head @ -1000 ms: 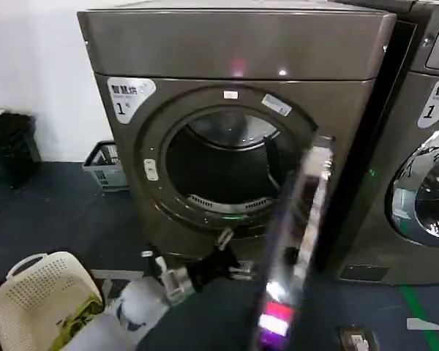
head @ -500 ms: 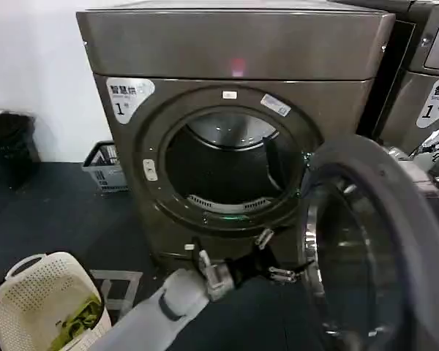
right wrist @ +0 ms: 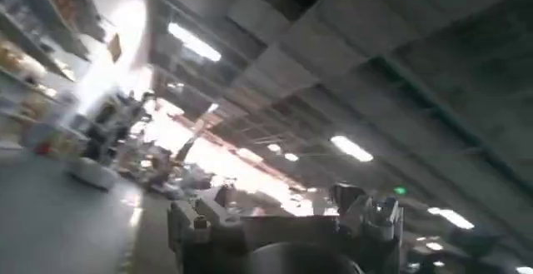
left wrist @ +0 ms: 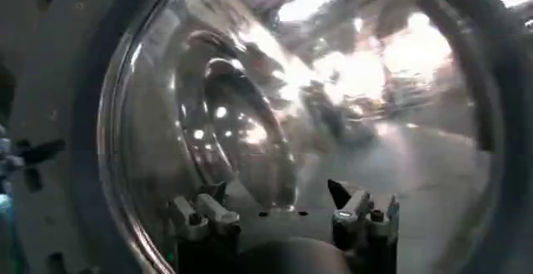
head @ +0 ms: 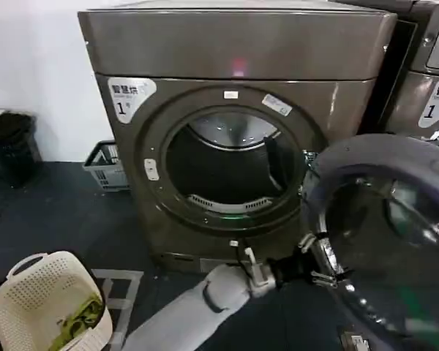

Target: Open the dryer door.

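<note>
The dryer door (head: 386, 227) stands swung open to the right of the dryer, its grey plastic inner rim and glass bowl facing me. The round drum opening (head: 227, 164) is uncovered and dark inside. My left gripper (head: 318, 268) reaches in low from the left and sits at the door's lower inner edge, open. In the left wrist view the left gripper (left wrist: 279, 211) stands open right in front of the door's glass bowl (left wrist: 275, 92), with nothing between its fingers. In its own wrist view the right gripper (right wrist: 283, 211) is open, points up at a ceiling and holds nothing.
A cream laundry basket (head: 47, 303) with something green in it stands on the floor at front left. A grey crate (head: 104, 167) sits beside the dryer by the wall, and a black crate (head: 11, 146) further left. A second grey machine (head: 428, 80) stands at the right.
The door has swung from edge-on to wide open at the right. My left arm has followed it rightward, from under the drum opening to the door's lower edge.
</note>
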You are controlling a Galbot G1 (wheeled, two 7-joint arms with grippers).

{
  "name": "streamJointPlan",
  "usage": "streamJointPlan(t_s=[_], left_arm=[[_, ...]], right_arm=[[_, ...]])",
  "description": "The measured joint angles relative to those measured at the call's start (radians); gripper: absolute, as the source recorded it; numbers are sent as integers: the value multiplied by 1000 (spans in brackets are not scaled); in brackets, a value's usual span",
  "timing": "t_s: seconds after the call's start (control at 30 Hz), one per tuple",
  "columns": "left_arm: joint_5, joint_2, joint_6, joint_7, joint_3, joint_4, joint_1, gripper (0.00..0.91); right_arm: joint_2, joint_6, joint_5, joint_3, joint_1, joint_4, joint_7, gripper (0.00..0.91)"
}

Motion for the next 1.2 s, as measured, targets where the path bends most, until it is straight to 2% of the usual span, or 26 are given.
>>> streamJointPlan(t_s=[0.53, 1.2], left_arm=[[4, -91, -1, 4, 23, 123, -79, 907], [-4, -94, 10, 8, 22, 119, -83, 907]], right_arm=[[13, -6, 1, 0, 6, -5, 4, 907], [-10, 14, 3, 22, -18, -59, 9, 907]])
